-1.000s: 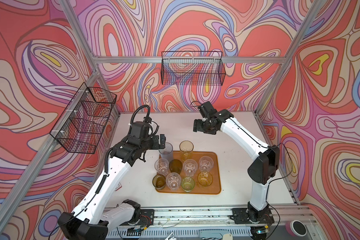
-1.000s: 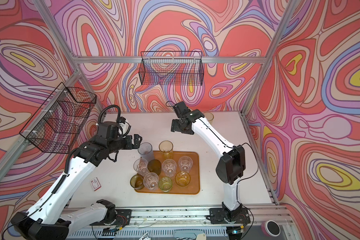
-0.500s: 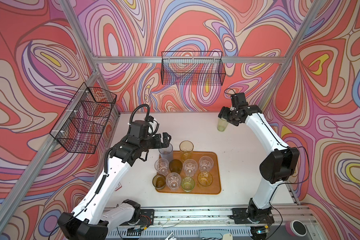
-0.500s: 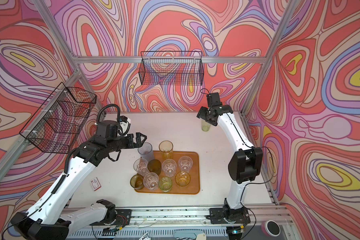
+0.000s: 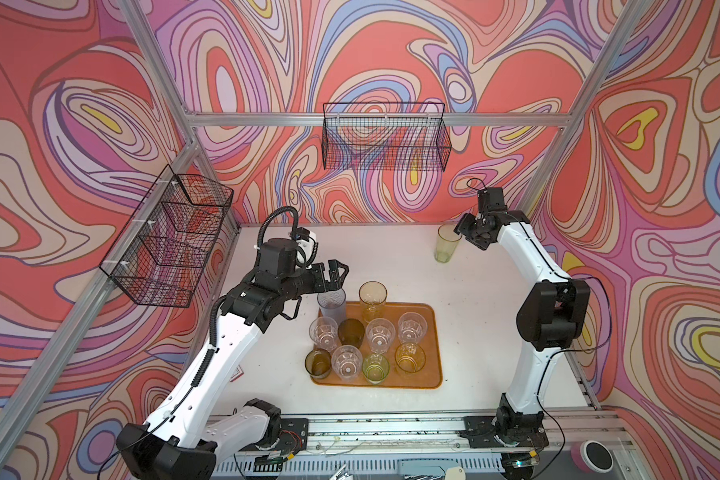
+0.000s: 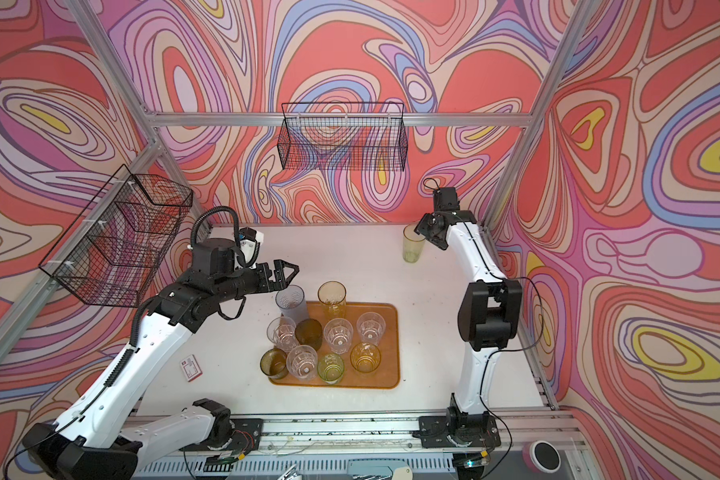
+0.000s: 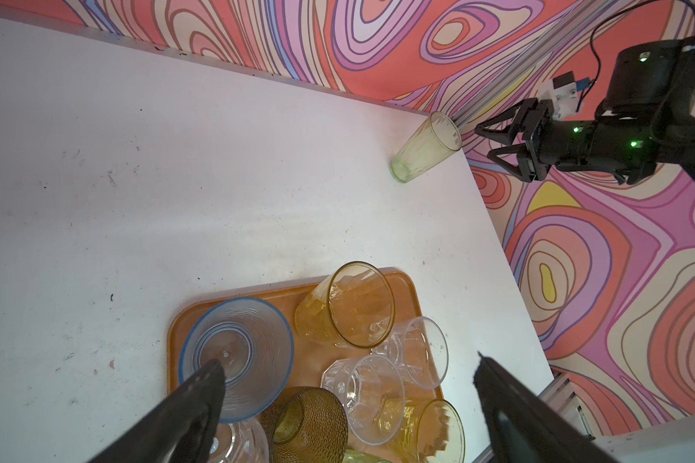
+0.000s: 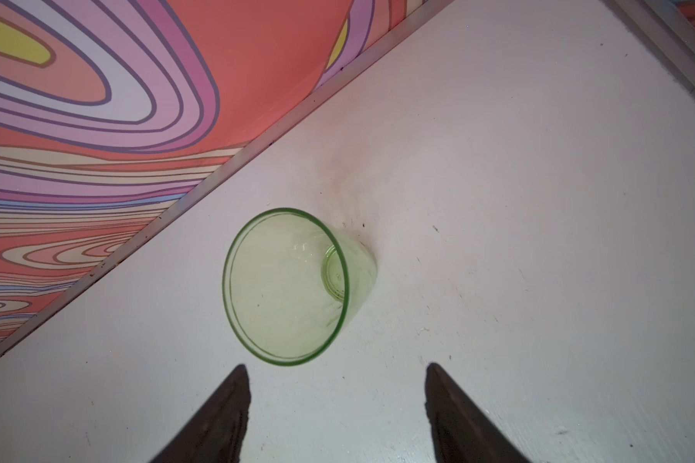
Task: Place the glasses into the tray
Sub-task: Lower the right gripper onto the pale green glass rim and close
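Orange-brown and low-rimmed, the tray lies flat on the white bench between the two arms. Ten glasses stand upright in it, crowded toward its left side. At its far left corner is the tall pale blue glass, with a tall yellow glass just beside it. In front of these are four clear tumblers, two dark olive glasses, a small yellow-green glass and an amber glass. One of the olive pair stands right at the tray's left edge.

The eleventh, a pale green glass, stands upright on the bare bench near the far right corner, well apart from the tray. The right claw hangs just beside its rim, jaws apart and nothing between them. In the right wrist view the pale green glass sits ahead of both fingertips, not between them.

The left claw is spread wide and empty, poised above the tray's far left corner, just over the pale blue glass. In the left wrist view one finger crosses that glass's rim; whether it touches cannot be told.

A small card lies on the bench left of the tray.
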Available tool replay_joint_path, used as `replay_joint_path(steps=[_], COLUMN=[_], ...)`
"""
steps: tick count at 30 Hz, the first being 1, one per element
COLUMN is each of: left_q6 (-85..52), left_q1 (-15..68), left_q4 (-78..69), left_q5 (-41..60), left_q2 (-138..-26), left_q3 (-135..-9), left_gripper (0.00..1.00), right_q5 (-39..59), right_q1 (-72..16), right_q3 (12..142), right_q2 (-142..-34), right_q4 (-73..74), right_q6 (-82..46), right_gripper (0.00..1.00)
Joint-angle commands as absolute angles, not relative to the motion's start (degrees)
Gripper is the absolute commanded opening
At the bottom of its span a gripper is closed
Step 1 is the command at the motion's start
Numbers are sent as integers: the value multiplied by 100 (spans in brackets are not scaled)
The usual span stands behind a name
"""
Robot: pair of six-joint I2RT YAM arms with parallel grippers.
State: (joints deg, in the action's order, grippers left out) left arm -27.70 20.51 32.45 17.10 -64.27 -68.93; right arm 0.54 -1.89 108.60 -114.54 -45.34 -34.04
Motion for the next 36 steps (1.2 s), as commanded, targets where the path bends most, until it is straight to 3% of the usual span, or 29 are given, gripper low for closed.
replay_joint_path(steps=[1, 15, 18, 36], left_q6=[-2830, -2805, -2821, -2889], left_q1=[2021, 2015, 2015, 2019], left_q4=[3103, 3171, 3088, 3199], left_q5=[1780, 1520, 1269, 1028], left_q2=[-6451, -6425, -6296, -6267], left_q3=[-6882, -6874, -6791, -6615], left_gripper=[100, 100, 100, 100], right_q5=[14, -227, -224, -125], right_q1=[-150, -144, -133, -136], right_q3=[11042, 11114, 11110, 10897], right_q2=[-11647, -12014, -12079, -12138], right_q4=[-4322, -4259, -4268, -4395], right_q6=[-3498, -3577, -3603, -3375], right_gripper=[63, 53, 43, 21])
